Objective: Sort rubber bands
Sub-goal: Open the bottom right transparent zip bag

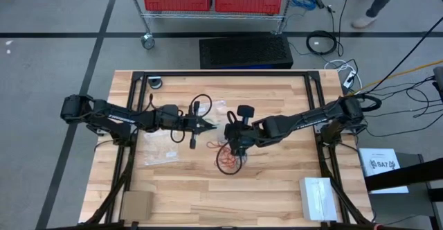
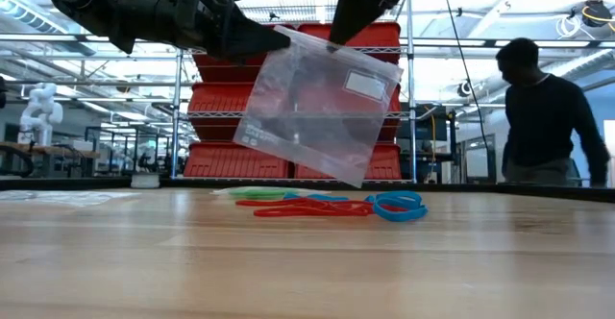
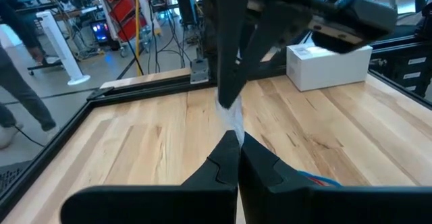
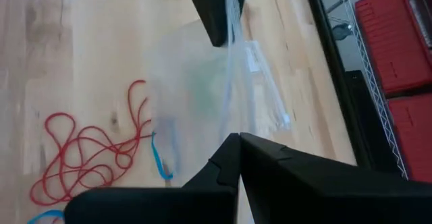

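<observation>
A clear plastic zip bag [image 2: 317,108] hangs in the air over the middle of the table, held between both grippers. My left gripper [image 2: 281,38] reaches in about level from the table's left and is shut on the bag's upper corner. My right gripper [image 2: 338,33] slants down from the right and is shut on the bag's top edge beside it. Below the bag the rubber bands [image 2: 317,205] lie in a loose heap on the wood: red loops [image 4: 88,156], blue ones [image 2: 399,206] and a green one [image 2: 259,193]. My left gripper pinches the bag's top edge at its corner [image 3: 233,119] between its two fingers, coming nearly level from the table's left. The bag hangs below, tilted and clear of the table. My right gripper pinches the bag's top edge [image 4: 236,113] between its two fingers, slanting down from the table's right. It holds close beside the other gripper's fingers [image 4: 216,21]. The bag hangs slack below it, clear of the wood.
Other clear bags lie flat on the table at the left [image 1: 159,152] and behind the grippers [image 1: 223,108]. A cardboard box [image 1: 136,204] sits at the near left corner and a white box [image 1: 318,197] at the near right. A person [image 2: 553,117] stands beyond the table.
</observation>
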